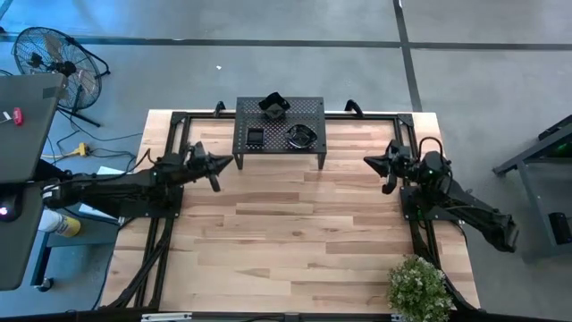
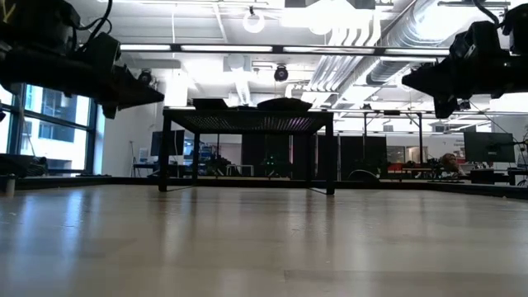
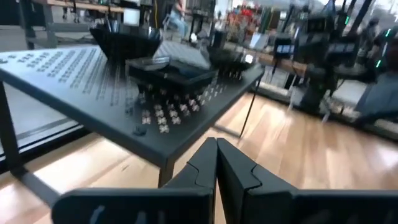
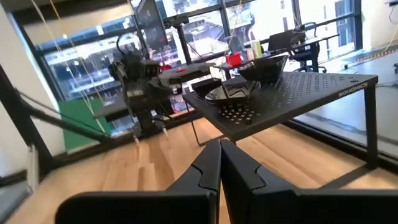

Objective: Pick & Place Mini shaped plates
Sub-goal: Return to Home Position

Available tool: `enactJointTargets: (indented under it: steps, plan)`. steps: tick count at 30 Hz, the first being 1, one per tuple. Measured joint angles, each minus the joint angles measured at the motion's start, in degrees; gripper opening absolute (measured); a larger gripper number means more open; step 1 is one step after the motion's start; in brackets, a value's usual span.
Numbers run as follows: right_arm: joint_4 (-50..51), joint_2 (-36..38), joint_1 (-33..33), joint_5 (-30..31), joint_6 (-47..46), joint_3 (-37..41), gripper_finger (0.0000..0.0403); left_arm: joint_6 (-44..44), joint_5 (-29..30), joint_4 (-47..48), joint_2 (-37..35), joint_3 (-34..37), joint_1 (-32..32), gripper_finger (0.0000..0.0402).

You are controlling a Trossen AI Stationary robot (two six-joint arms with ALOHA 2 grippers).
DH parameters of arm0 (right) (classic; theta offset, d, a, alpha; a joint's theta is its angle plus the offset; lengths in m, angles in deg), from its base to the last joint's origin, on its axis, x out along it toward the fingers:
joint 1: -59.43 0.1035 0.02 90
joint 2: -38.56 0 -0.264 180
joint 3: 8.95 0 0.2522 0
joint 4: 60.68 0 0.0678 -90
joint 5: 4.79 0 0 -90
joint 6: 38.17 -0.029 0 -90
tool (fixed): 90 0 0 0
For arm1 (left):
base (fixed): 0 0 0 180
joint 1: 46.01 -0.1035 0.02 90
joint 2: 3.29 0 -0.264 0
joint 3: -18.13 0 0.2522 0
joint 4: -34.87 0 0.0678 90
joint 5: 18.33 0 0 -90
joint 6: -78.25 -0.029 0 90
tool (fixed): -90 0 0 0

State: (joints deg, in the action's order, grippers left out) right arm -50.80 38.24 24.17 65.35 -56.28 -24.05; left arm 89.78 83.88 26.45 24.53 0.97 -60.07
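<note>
Left arm [image 1: 134, 185] stretched toward rack [image 1: 308, 108], jaws pressed together, empty; right arm [image 1: 456, 201] opposite, jaws likewise.

Rack [image 1: 246, 112] stands at table [image 1: 286, 233] far edge before me; plant [image 1: 418, 288] on my right corner; fan [image 1: 55, 61] on floor [image 1: 268, 63], left.

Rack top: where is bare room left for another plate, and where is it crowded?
Bare on the rack: back left and back right corners, flanking the rear plate. Crowded: its front half, holding the square plate and the rounded plate. The table is bare wood between the left gripper and the right gripper.
</note>
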Motion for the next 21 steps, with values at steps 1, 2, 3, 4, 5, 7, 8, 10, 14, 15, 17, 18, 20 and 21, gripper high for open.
enactJointTargets:
  steps: [1,2,3,4,5,7,8,10,14,15,17,18,20,21]
  plan:
    - [0.2,0.0,0.0,0.0,0.6,0.0,0.0000,0.6,0.0,-0.7,0.0,0.0,0.0,0.0001]
    - [0.8,-0.1,0.0,0.0,2.1,0.0,0.0000,0.8,-0.4,-1.3,0.0,0.0,-0.1,0.0001]
    - [1.6,-0.1,0.0,0.0,4.0,0.0,0.0000,0.9,-0.9,-1.4,0.0,0.0,-0.1,0.0001]
    - [2.0,-0.1,0.0,0.0,5.7,-0.1,0.0000,0.9,-1.0,-1.4,0.0,0.0,-0.1,0.0001]
    - [2.1,-0.1,0.0,0.0,6.6,-0.1,0.0000,0.7,-1.0,-1.4,-0.1,0.0,-0.1,0.0001]
    - [2.0,-0.1,0.0,0.0,7.4,-0.1,0.0000,0.2,-1.1,-1.3,-1.0,0.0,-0.1,0.0001]
    - [1.9,-0.1,0.0,0.0,7.8,-0.1,0.0000,-0.4,-1.1,-1.2,-1.7,0.0,-0.1,0.0001]
    - [1.7,-0.1,0.0,-0.1,8.5,-0.1,0.0000,-2.0,-1.4,0.1,-3.9,0.0,-0.1,0.0001]
    - [1.6,0.1,0.0,-0.2,9.6,-0.1,0.0001,-4.2,-2.4,7.1,-11.6,0.0,-0.2,0.0001]
    - [1.6,0.1,0.0,-0.2,9.6,-0.1,0.0001,-4.3,-2.4,10.7,-14.3,0.0,-0.2,0.0001]
    - [1.4,0.1,0.0,-0.2,9.3,-0.1,0.0001,-3.9,-2.4,17.9,-20.2,0.0,-0.1,0.0001]
    - [1.2,0.1,0.0,-0.3,9.3,-0.1,0.0001,-4.0,-2.4,20.2,-23.5,0.0,-0.2,0.0001]
    - [1.2,0.1,0.0,-0.2,9.3,-0.1,0.0001,-5.9,-2.1,22.2,-28.1,-0.1,-0.1,0.0001]
    - [1.2,0.1,0.0,-0.2,9.4,-0.1,0.0001,-7.4,-1.3,22.0,-27.5,-0.8,-0.2,0.0001]
